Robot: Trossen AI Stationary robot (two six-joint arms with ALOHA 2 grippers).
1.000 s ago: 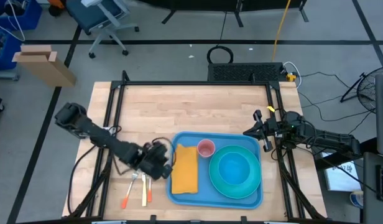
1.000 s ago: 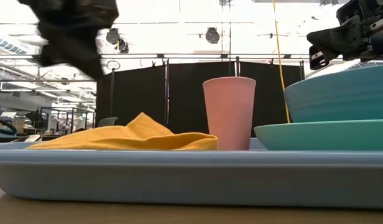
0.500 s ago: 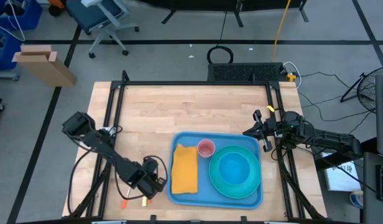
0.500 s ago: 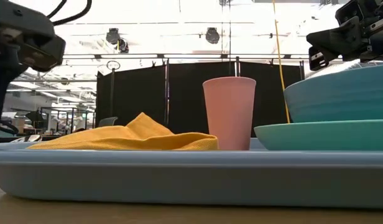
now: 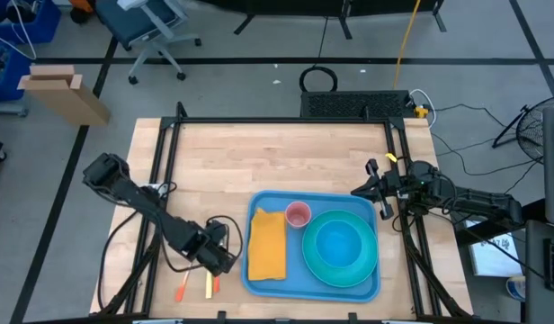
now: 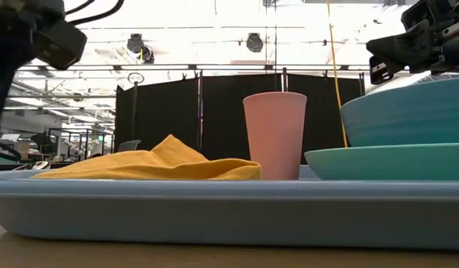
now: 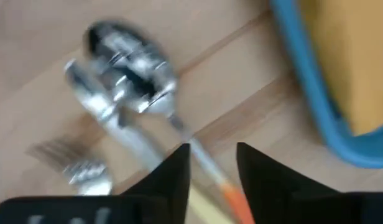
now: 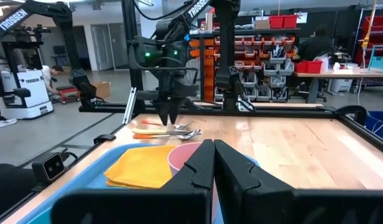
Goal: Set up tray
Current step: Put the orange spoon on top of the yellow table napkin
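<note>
Left gripper (image 5: pixel 216 255) hangs over the wooden table (image 5: pixel 277 162) just beside the left rim of the large flat blue plastic tray (image 5: pixel 367 292), above a small bunch of metal cutlery with orange and yellow handles (image 5: pixel 198 283). Left wrist view: its two dark fingers (image 7: pixel 173 174) stand a narrow gap apart, holding nothing; a metal spoon with an orange handle (image 7: pixel 132 65) lies on the wood below them, its shaft running into the gap. Whether the tips touch it cannot be told. A fork's tines (image 7: pixel 79 165) show beside it, blurred.

Right gripper (image 5: pixel 374 191) waits off the tray's far right corner, fingers closed together, empty.

Tray sits at the near middle-right of the table, holding a folded yellow cloth napkin (image 5: pixel 268 243), a small pink plastic cup (image 5: pixel 298 214) and a teal bowl (image 5: pixel 338 243) on a round teal plate (image 5: pixel 317 267).

Low view shows the cup upright (image 6: pixel 275 134) and the napkin rumpled (image 6: pixel 151 165); cutlery is hidden there. Right wrist view alone shows the left gripper (image 8: pixel 168 116) pointing straight down over the cutlery (image 8: pixel 173 132).
</note>
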